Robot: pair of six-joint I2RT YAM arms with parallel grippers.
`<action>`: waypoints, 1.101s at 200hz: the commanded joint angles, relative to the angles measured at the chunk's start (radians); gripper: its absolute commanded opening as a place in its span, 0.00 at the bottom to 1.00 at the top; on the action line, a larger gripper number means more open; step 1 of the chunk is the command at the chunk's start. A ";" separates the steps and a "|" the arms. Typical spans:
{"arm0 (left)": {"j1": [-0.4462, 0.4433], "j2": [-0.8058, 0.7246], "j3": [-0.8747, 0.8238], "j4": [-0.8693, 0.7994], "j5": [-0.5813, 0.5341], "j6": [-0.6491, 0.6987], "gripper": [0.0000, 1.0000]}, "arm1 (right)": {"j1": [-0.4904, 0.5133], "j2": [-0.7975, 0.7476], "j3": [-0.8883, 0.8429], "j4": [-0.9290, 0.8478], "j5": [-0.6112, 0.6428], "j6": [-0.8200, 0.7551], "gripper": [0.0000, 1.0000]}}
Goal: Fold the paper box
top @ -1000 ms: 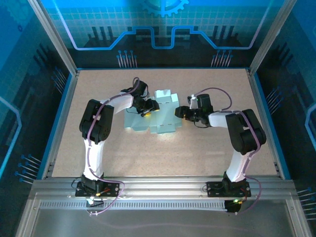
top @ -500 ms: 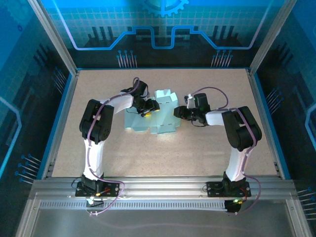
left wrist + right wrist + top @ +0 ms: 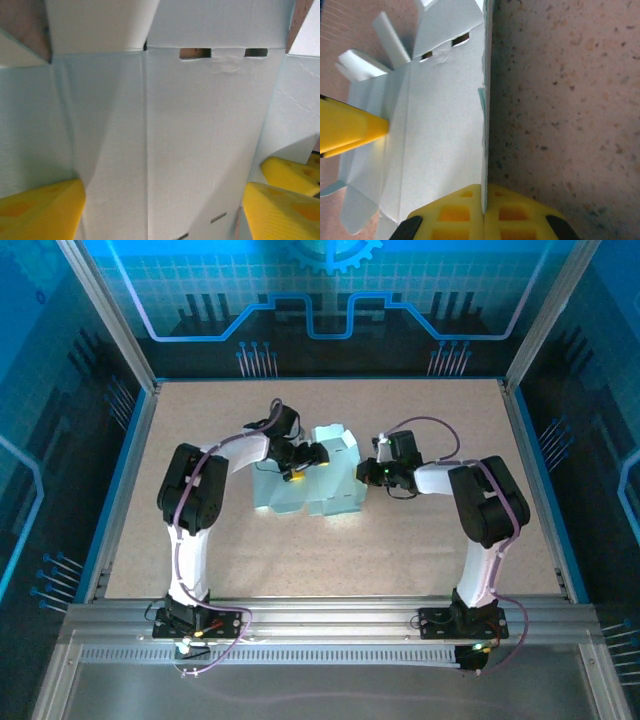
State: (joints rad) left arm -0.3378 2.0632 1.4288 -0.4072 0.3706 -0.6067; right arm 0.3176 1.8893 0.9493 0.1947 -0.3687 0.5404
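Raising side wall of paper box (image 3: 325, 482), mid-fold; sheet lies centre of top view on table (image 3: 430, 540). Right gripper (image 3: 483, 212) pinched tight on card's right edge, wall standing upright from pads. Left gripper (image 3: 160, 212) jaws spread wide over base panel, holding nothing. Next move probably: left pins base, right tips wall past crease; thin card, gentle pull. Slots (image 3: 195, 52) line panel's upper edge. Loose tabs (image 3: 390, 42) at upper left. Open tabletop right of and below sheet.

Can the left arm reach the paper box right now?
Probably yes. The left gripper hangs open right over the paper box, nothing between them; the right gripper pinches the box's other edge, out of the way.
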 commanded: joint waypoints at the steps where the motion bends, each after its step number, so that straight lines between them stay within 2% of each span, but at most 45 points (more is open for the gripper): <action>1: 0.006 -0.098 -0.039 -0.027 -0.065 -0.013 0.93 | 0.012 -0.079 0.022 -0.144 0.073 -0.117 0.00; 13: 0.009 -0.128 -0.048 -0.028 -0.094 -0.015 0.99 | 0.018 -0.104 0.035 -0.225 0.107 -0.159 0.00; 33: 0.016 -0.163 -0.066 -0.020 -0.113 -0.019 0.99 | 0.041 -0.140 0.065 -0.373 0.210 -0.233 0.00; 78: 0.022 -0.177 -0.083 0.006 -0.113 -0.037 0.99 | 0.157 -0.144 0.180 -0.647 0.624 -0.345 0.00; 116: 0.022 -0.172 -0.082 0.006 -0.114 -0.038 0.99 | 0.252 -0.093 0.252 -0.719 0.906 -0.346 0.00; 157: 0.023 -0.172 -0.093 0.005 -0.111 -0.033 0.99 | 0.350 -0.006 0.319 -0.760 1.142 -0.357 0.00; 192: 0.024 -0.173 -0.095 0.010 -0.105 -0.032 0.99 | 0.393 0.067 0.384 -0.813 1.236 -0.352 0.00; 202: 0.025 -0.172 -0.094 0.006 -0.105 -0.031 0.99 | 0.396 0.064 0.386 -0.813 1.224 -0.345 0.00; 220: 0.025 -0.176 -0.093 0.004 -0.104 -0.026 0.99 | 0.375 0.025 0.363 -0.776 1.131 -0.332 0.00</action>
State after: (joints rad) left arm -0.3222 1.9079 1.3434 -0.3981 0.2657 -0.6292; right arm 0.7040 1.9415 1.3045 -0.5625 0.7753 0.1936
